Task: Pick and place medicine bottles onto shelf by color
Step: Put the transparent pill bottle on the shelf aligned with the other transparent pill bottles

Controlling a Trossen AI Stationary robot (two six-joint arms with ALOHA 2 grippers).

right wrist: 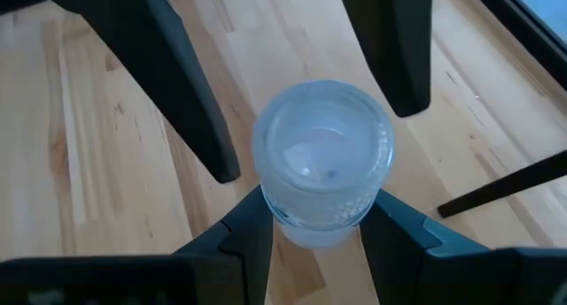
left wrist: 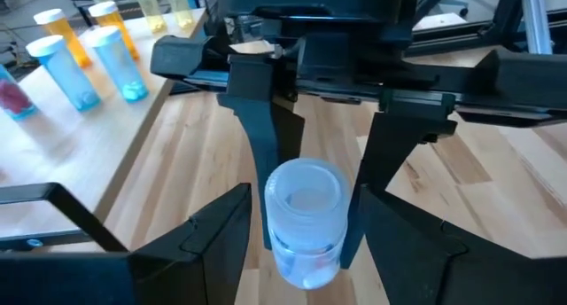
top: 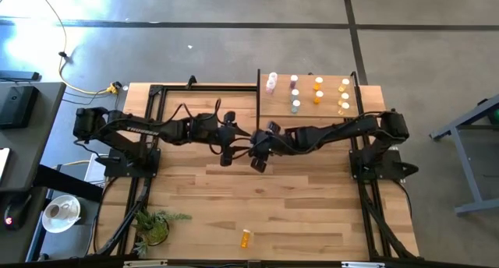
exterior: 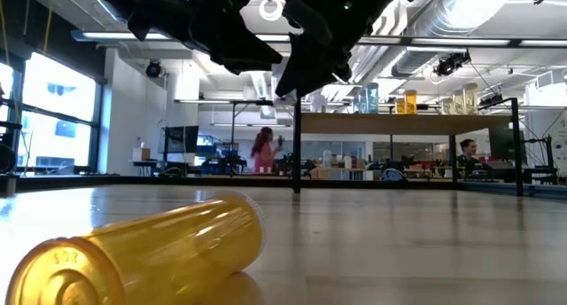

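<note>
A clear medicine bottle (left wrist: 306,225) with a pale cap hangs upright above the middle of the table, and my right gripper (right wrist: 317,227) is shut on it. My left gripper (left wrist: 304,206) faces it from the opposite side and is open. Its fingers (right wrist: 208,136) stand on either side of the bottle, outside the right fingers. In the high view both grippers meet at the table's centre (top: 248,149), and the bottle is hidden beneath them. The shelf (top: 312,116) stands at the far right and carries pink, purple, teal, orange and yellow bottles. An orange bottle (top: 246,238) lies on its side near the front edge. My right gripper pinches the clear bottle's body just under the cap (right wrist: 306,223) between its two fingers. The fingers (left wrist: 276,176) come slanting down from the table's right and flank the bottle's two sides. The bottle stands upright, cap up, lifted clear of the tabletop.
A green plant (top: 152,225) sits at the near left corner. The shelf's black posts (top: 258,96) rise close behind the grippers. The lying orange bottle (exterior: 142,252) fills the near foreground of the low view. Bare wood lies below the grippers. People show in the room beyond.
</note>
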